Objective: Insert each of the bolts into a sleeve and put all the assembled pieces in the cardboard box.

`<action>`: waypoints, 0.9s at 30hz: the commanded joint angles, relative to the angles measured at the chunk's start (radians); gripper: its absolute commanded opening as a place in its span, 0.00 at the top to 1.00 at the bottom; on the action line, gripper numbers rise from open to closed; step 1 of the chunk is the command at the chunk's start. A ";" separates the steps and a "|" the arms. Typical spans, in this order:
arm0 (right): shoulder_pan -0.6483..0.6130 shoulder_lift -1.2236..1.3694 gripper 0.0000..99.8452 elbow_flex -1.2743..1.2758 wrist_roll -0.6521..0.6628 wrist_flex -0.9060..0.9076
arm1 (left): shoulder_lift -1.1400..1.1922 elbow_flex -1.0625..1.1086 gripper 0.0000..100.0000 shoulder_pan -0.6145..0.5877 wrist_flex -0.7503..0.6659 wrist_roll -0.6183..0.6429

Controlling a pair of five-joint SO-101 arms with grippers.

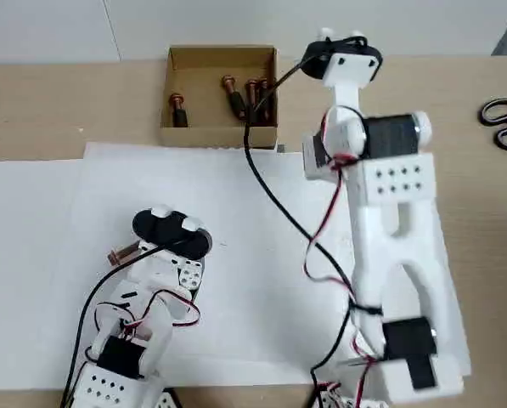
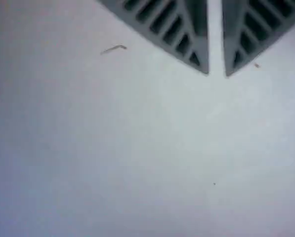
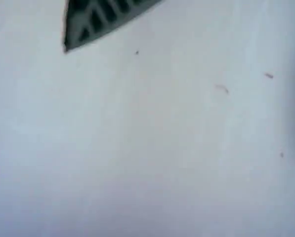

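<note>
The cardboard box (image 1: pixel 219 134) stands at the back of the table with several copper-coloured bolt-and-sleeve pieces (image 1: pixel 234 95) lying in it. One more copper piece (image 1: pixel 122 252) lies on the white paper just left of my left arm's wrist (image 1: pixel 172 228). My left gripper (image 2: pixel 217 72) is slightly open with nothing in it, and it hovers over bare paper. My right arm's wrist (image 1: pixel 348 61) hangs beside the box's right wall, and the gripper beneath it is hidden in the high view.
White paper sheets (image 1: pixel 261 255) cover the middle of the table. Black-handled scissors (image 1: pixel 504 119) lie at the far right edge. Black and red cables (image 1: pixel 274 200) trail from the right arm across the paper.
</note>
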 commanded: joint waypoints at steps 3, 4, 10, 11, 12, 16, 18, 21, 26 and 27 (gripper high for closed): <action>-0.007 -0.228 0.85 0.149 0.009 -0.022 | -0.014 -0.007 0.99 0.003 0.000 -0.002; -0.007 -0.268 0.85 0.186 0.009 -0.024 | -0.014 -0.007 0.99 0.003 0.000 -0.002; -0.008 -0.532 0.85 0.404 0.006 -0.067 | -0.014 -0.007 0.99 0.003 0.000 -0.002; -0.010 -0.578 0.85 0.437 0.005 -0.077 | -0.014 -0.007 0.99 0.003 0.000 -0.002; -0.019 -0.622 0.85 0.468 0.008 -0.090 | -0.014 -0.007 0.99 0.003 0.000 -0.002; -0.050 -0.786 0.85 0.600 0.009 -0.124 | -0.014 -0.007 0.99 0.003 0.000 -0.002; -0.065 -0.860 0.85 0.655 0.009 -0.122 | -0.014 -0.007 0.99 0.003 0.000 -0.002; -0.071 -0.960 0.85 0.730 0.006 -0.122 | -0.014 -0.007 0.99 0.003 0.000 -0.002; -0.071 -1.101 0.85 0.862 0.005 -0.122 | -0.014 -0.007 0.99 0.003 0.000 -0.002; -0.071 -1.127 0.85 0.888 0.005 -0.122 | -0.014 -0.007 0.99 0.003 0.000 -0.002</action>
